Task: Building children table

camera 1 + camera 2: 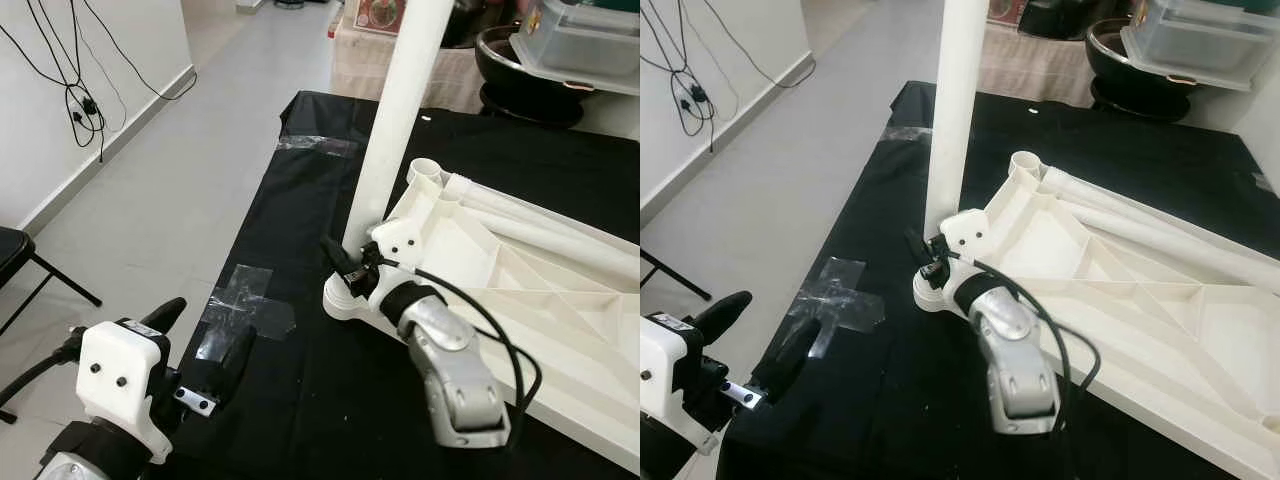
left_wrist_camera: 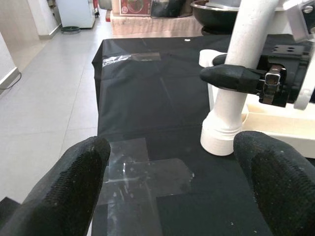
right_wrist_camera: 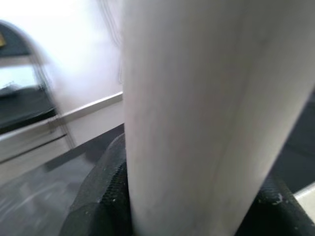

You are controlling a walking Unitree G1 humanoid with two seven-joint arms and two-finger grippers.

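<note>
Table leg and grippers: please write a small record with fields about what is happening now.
work surface: black cloth over a raised table, patched with clear tape
table top: white, lying upside down on the cloth
table leg: white tube, standing upright in the corner socket of the table top
right gripper: fingers closed around the bottom part of the leg
left gripper: open, holding nothing, low over the tape, pointing toward the leg
other legs: lying along the far side of the table top

Table leg (image 1: 400,110) smooth white plastic; cloth (image 1: 300,250) matt black; tape patch (image 1: 245,305) glossy clear.
</note>
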